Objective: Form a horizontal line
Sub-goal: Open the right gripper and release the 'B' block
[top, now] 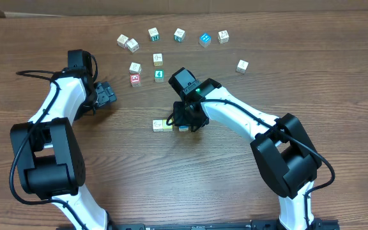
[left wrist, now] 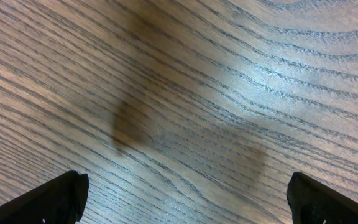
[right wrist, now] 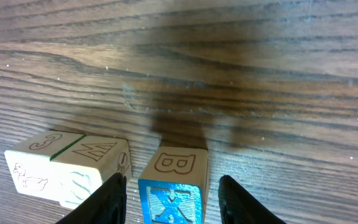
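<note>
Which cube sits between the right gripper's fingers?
The blue cube with the white X; the M cube and its pale neighbour lie outside the fingers of the right gripper.

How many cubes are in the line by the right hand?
3: one pale cube touching a second pale cube; blue X cube between the right hand's fingers. The arm may hide more.

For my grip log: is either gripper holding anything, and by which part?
Nothing is held. The right gripper straddles the blue X cube, gaps at both sides; the left gripper is open and empty.
</note>
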